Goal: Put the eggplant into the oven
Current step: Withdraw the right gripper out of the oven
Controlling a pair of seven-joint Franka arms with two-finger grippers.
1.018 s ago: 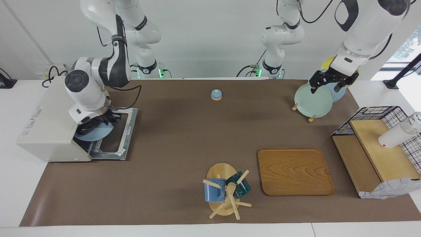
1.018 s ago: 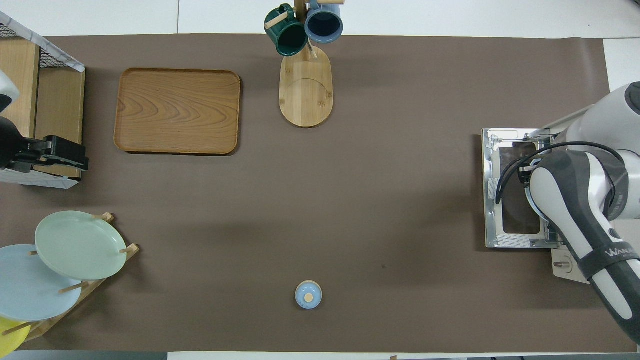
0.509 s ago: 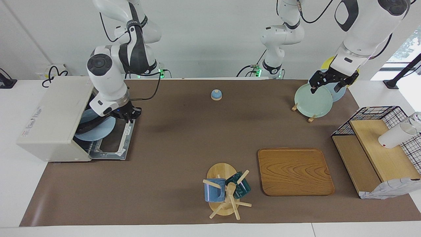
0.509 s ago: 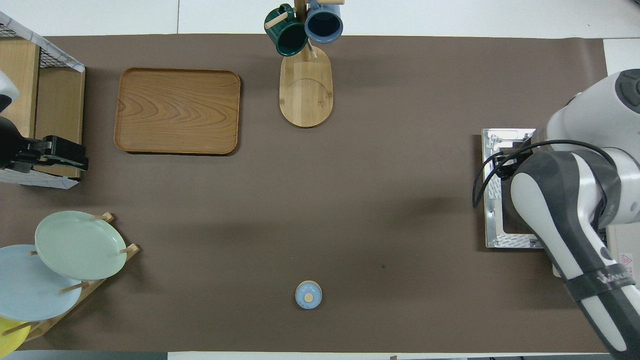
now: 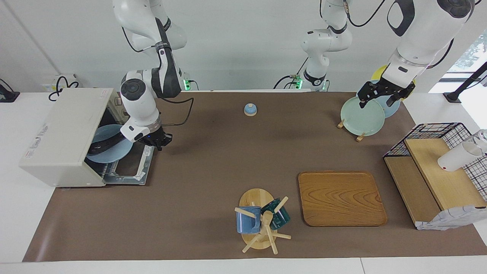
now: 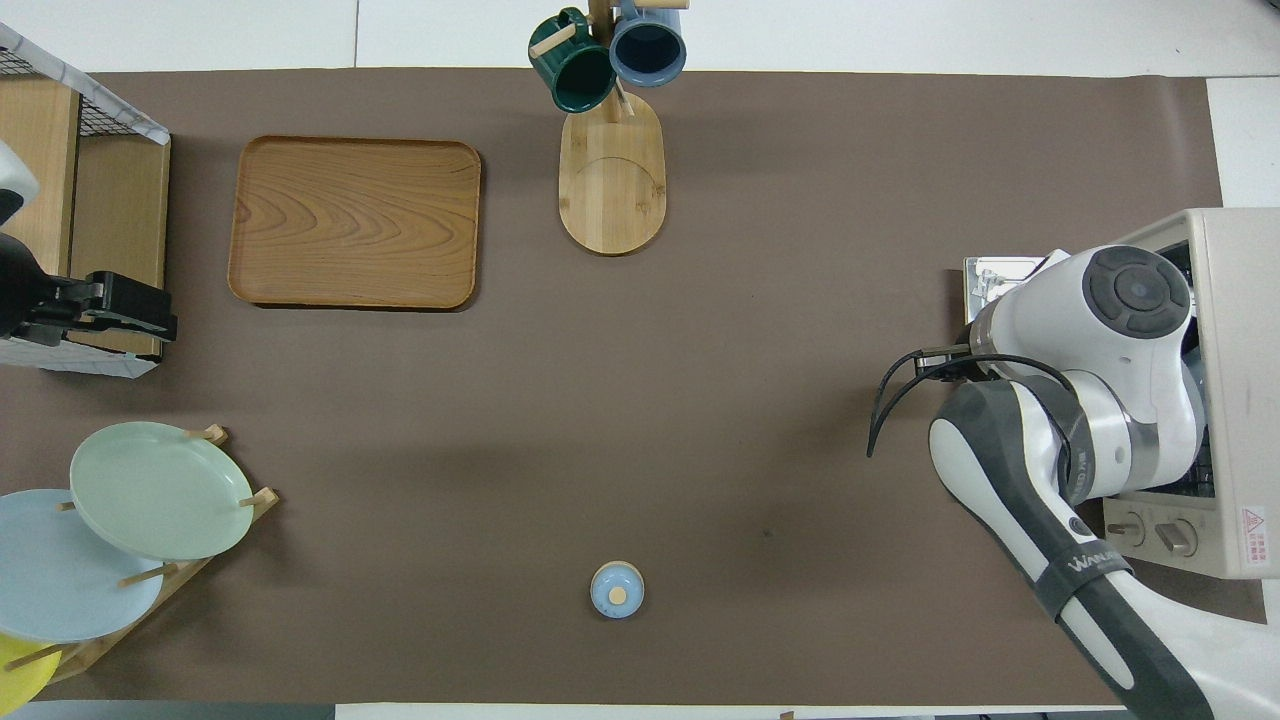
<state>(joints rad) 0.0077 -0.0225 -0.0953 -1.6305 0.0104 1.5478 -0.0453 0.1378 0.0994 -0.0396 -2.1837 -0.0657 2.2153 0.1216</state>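
Pale blue plate (image 5: 108, 144) in oven (image 5: 62, 137) mouth; bell (image 5: 250, 109) mid-table.

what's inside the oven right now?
In the oven, door down, sits a light blue plate with a dark long thing on it, likely the eggplant. The housing hides the rest.

Right claw (image 5: 159, 142) hidden overhead, apparently under its arm.
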